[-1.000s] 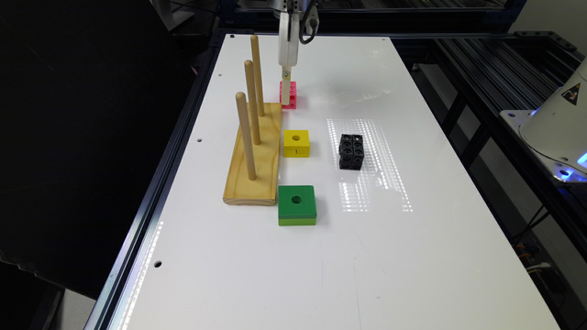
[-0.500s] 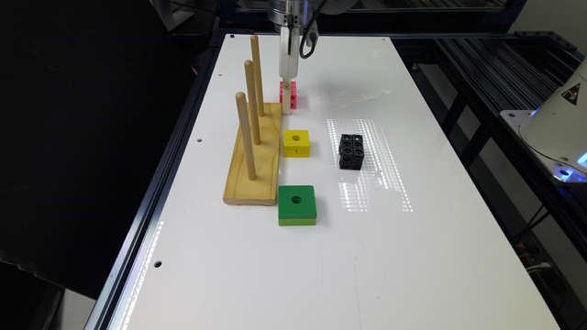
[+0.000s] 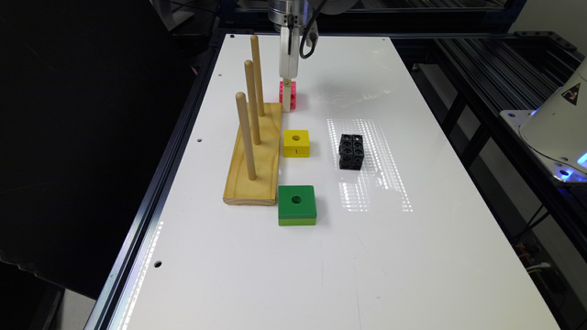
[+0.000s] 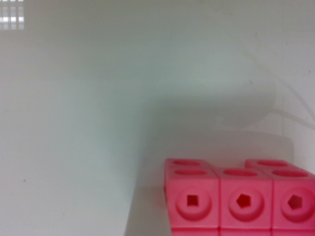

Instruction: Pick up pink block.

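Pink block [image 3: 289, 94] sat on the bench [image 3: 321, 256] just beside the far end of the peg board [image 3: 257, 156], beyond the yellow block [image 3: 296, 143]. Gripper [image 3: 287, 98] was lowered right at the pink block, a finger seen across its front face. Jaws: state could not be told; no fingers were caught in the wrist view [image 4: 241, 199]. Advice: block to be centred between the jaws, closure confirmed before any lift, pegs to be cleared on a straight vertical rise.

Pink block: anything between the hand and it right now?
Nothing visible. In the exterior view the hand is down right at the pink block, overlapping its front. The wooden peg stand sits just to the exterior view's left, beside it and not between.
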`<state>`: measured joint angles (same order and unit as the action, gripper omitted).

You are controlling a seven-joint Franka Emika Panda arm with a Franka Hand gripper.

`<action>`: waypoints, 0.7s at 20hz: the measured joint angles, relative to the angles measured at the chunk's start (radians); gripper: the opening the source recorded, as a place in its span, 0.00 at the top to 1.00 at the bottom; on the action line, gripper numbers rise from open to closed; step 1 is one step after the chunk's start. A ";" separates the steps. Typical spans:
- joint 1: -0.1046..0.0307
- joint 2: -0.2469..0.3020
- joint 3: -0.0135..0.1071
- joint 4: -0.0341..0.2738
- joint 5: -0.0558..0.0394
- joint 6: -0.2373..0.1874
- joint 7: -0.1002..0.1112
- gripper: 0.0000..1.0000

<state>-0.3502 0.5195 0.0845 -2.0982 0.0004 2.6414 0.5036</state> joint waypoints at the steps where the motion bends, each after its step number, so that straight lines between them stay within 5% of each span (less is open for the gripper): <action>1: 0.000 0.000 0.000 0.000 0.0000 0.000 0.000 1.00; 7: 0.000 -0.009 -0.001 -0.001 0.0000 -0.006 0.000 1.00; 14: 0.000 -0.089 -0.001 -0.002 0.0000 -0.090 0.000 1.00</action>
<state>-0.3506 0.4310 0.0834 -2.1005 0.0004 2.5518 0.5040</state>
